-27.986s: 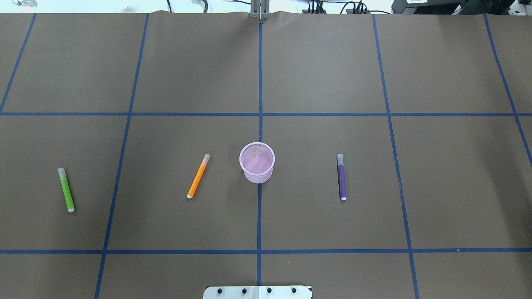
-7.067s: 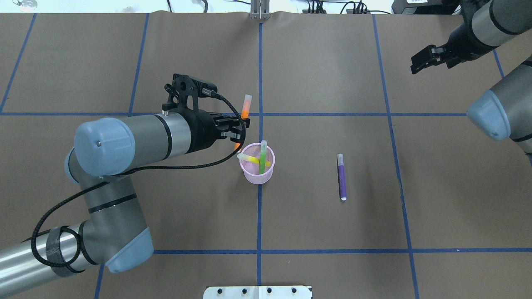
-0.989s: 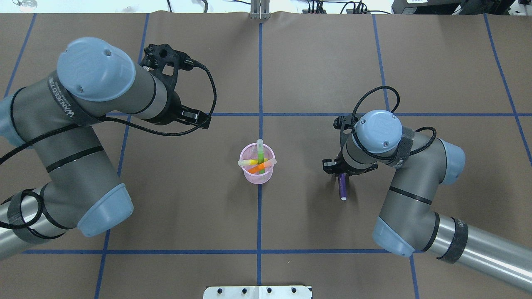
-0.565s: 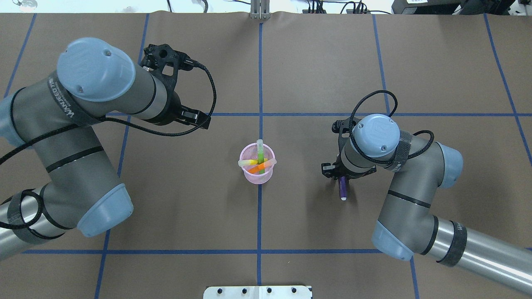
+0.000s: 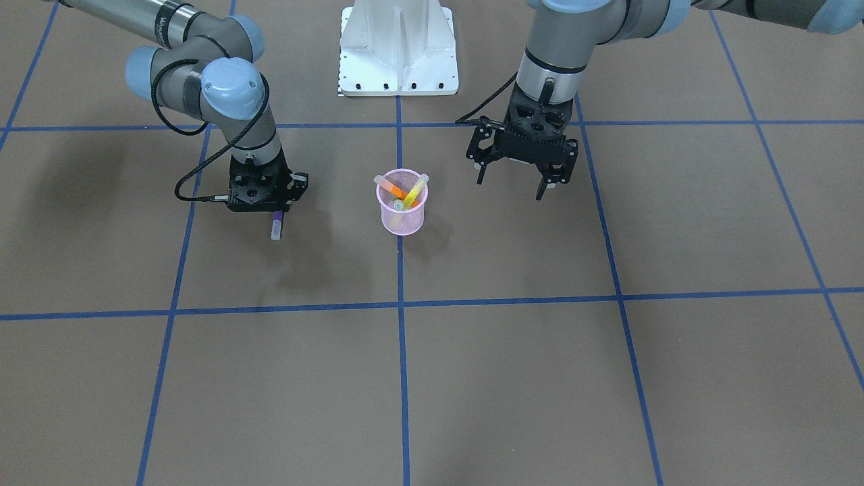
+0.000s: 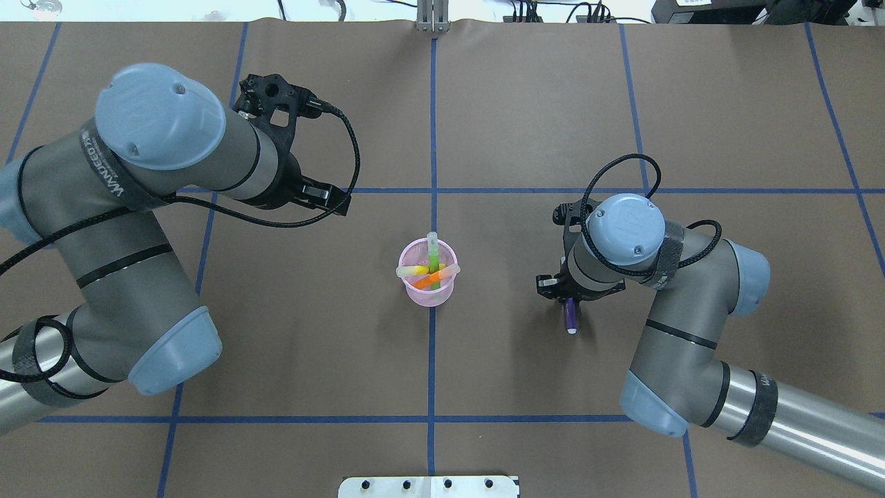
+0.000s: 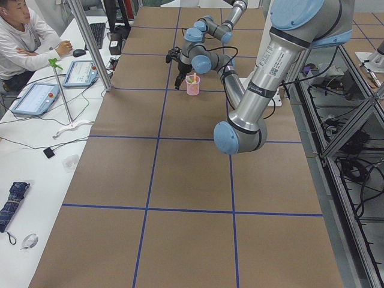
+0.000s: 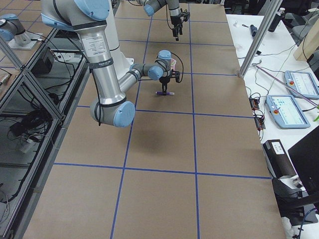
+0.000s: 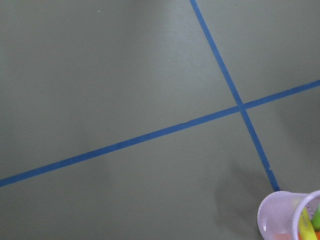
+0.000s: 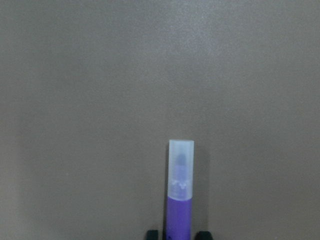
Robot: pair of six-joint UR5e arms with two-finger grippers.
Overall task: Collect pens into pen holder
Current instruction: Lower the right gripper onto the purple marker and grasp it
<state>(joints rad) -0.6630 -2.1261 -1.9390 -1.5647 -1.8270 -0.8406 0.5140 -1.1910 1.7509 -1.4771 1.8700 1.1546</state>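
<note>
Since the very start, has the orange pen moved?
Yes. The orange pen lay on the table left of the pen holder; now it rests inside it. The holder stayed on the middle blue line.

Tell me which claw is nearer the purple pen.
Right. The right claw sits down over the purple pen, fingers either side of it with small gaps. The left claw hangs open beyond the pen holder, well away from the pen.

Left arm (image 6: 124,277), right arm (image 6: 681,346): grey tubular links, pale-blue joint caps, black rings, looping black cables, white lettering; white bolted base (image 6: 429,486) at 6 o'clock.
</note>
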